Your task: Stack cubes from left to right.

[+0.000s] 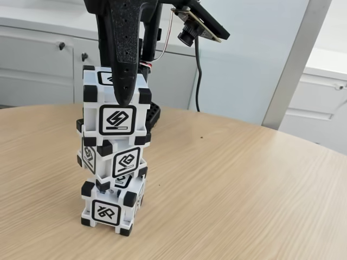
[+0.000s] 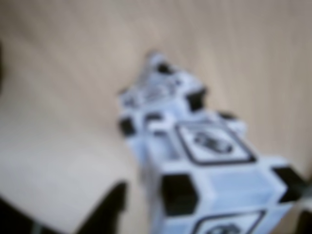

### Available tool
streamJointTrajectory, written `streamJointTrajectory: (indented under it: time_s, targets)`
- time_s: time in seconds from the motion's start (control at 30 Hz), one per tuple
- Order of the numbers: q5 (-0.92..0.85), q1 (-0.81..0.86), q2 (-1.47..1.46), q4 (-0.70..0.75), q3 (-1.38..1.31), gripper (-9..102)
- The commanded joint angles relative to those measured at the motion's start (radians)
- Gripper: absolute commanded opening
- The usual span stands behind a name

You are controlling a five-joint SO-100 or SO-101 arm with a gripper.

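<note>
Black arm comes down from the top edge in the fixed view, wrist pointing straight down. Gripper (image 1: 126,95) vertical, near finger (image 1: 122,65) flat against the front face of the top cube (image 1: 116,111), tip just above its glyph. Far finger hidden behind. Jaw gap can't be judged. Small camera (image 1: 190,33) juts right from wrist.

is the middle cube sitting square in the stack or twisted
Twisted. In the fixed view the middle cube shows a corner toward the camera, while the top cube and bottom cube face it nearly flat.
</note>
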Motion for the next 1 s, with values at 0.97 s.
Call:
streamJointTrajectory:
  time_s: [0.97]
  targets:
    - [0.037,-0.009,0.436,0.006,-0.006,9]
